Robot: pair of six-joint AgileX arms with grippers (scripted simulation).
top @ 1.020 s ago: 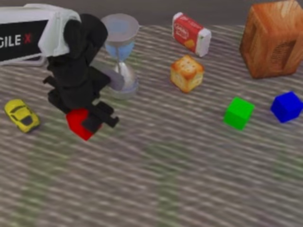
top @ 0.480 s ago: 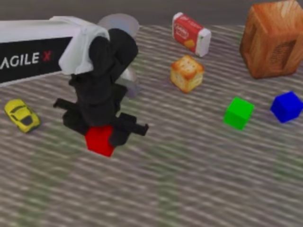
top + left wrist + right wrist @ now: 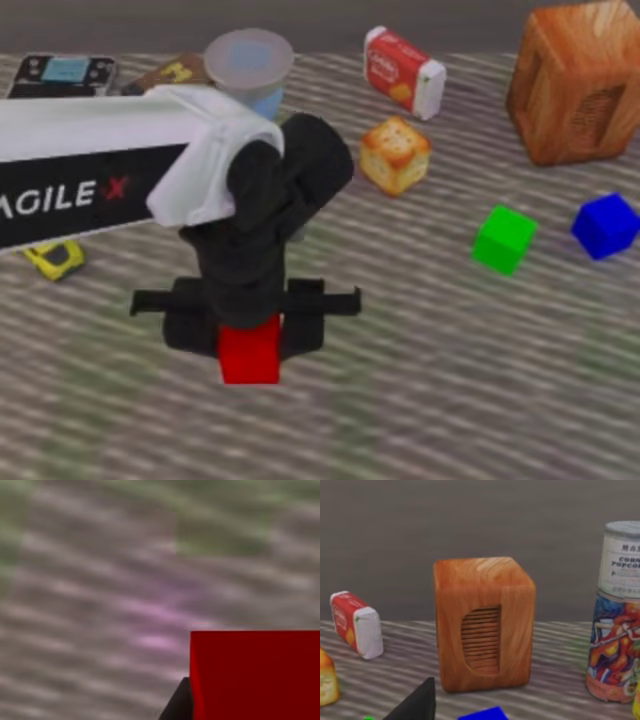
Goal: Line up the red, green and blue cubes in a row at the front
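Three cubes matter: the red cube (image 3: 249, 355) sits clamped between the left gripper (image 3: 248, 335) jaws at the table's 7 o'clock, the green cube (image 3: 503, 239) and blue cube (image 3: 605, 225) lie near 3 o'clock. Light, rigid and matte, each should take a pinch on opposite flat faces. Whether the right gripper is closed cannot be told.

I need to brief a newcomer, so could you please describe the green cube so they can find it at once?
Start at the big wooden block at the table's back right. In front of it lie two small plain cubes side by side. The green cube is the left one; its neighbour, the blue cube, sits right of it.
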